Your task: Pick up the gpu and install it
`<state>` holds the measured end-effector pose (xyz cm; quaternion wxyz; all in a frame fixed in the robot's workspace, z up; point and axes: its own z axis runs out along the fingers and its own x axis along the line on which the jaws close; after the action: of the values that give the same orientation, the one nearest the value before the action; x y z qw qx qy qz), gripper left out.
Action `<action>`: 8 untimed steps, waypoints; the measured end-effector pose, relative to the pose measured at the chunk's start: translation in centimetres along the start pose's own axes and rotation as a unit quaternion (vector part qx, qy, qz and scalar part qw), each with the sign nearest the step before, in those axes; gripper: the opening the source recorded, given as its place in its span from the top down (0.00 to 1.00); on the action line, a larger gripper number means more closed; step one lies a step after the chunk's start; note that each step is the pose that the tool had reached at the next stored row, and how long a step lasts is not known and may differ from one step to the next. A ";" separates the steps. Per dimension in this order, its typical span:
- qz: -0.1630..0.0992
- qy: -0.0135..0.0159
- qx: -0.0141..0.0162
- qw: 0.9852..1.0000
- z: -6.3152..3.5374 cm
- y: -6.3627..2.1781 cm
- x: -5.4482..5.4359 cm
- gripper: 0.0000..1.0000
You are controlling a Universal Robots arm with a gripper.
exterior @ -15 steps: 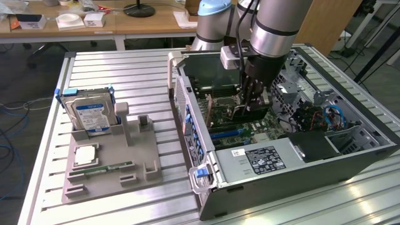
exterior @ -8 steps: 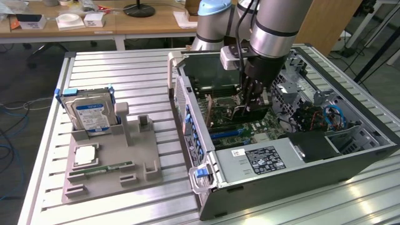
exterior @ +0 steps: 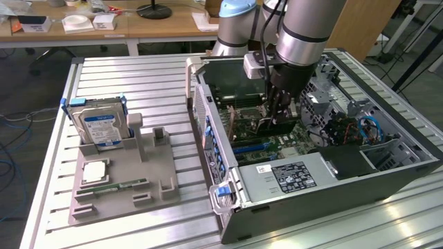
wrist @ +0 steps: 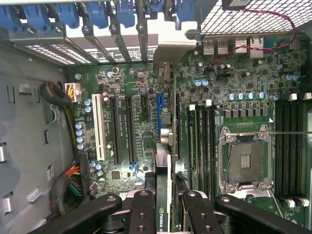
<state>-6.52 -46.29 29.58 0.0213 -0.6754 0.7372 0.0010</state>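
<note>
The thin, stiff, apparently fragile gpu (wrist: pixel 168 195) is held edge-on by the gripper (wrist: pixel 168 207), clamped partway closed on its upper edge, above the motherboard (wrist: pixel 131 122).

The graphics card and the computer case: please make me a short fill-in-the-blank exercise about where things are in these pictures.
1. The tool holds the graphics card on its ____, above the motherboard.
2. The computer case lies on its side with its side panel ____.
3. The hard drive stands ____ in the grey holder on the table.
4. The processor socket on the motherboard is ____.

Missing words: edge; off; upright; empty
</note>
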 end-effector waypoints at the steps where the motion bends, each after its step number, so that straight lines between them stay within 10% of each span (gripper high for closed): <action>1: 0.000 0.000 0.000 1.000 0.02 0.00 0.0 0.74; 8: 0.000 0.000 0.000 1.000 0.07 0.00 0.0 0.74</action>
<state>-6.51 -46.29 29.51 0.0214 -0.6753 0.7372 0.0010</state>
